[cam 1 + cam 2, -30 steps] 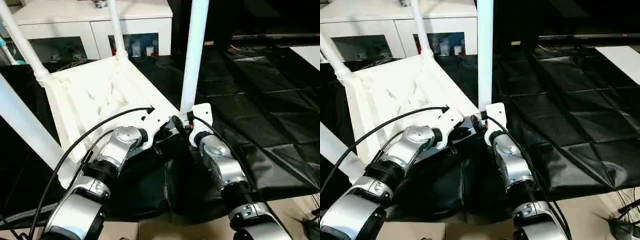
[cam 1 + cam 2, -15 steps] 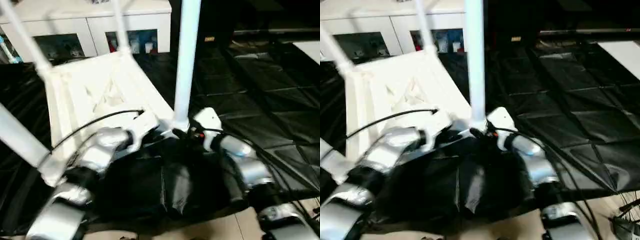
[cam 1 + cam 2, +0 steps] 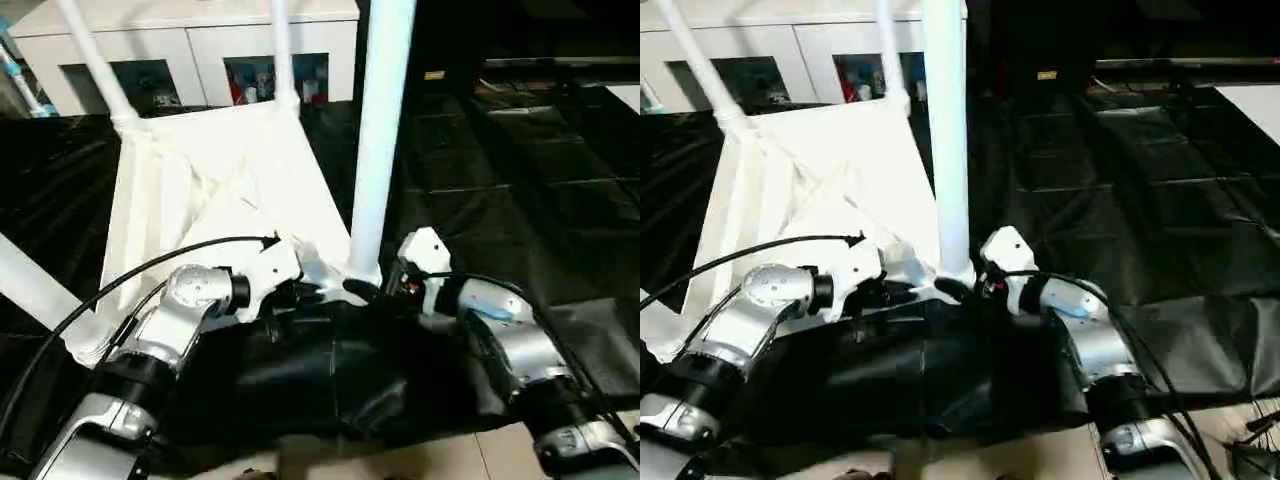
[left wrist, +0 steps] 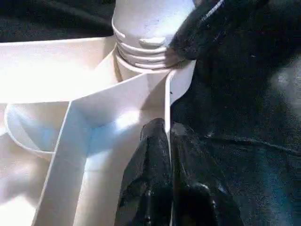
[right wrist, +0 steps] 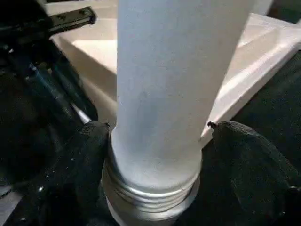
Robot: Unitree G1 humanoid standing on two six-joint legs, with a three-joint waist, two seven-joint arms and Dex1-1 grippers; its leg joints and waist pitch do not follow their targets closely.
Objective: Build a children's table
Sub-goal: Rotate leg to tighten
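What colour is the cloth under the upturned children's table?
Black; the cloth shows best in the left eye view.

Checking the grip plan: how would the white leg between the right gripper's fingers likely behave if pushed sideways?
The leg looks stiff. Standing tall in its corner socket, it could lever the tabletop. Its smooth surface looks slippery.

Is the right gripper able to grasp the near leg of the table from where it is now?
Probably yes. The right gripper already has its fingers on both sides of the near leg at its threaded base, jaws open, the leg between them.
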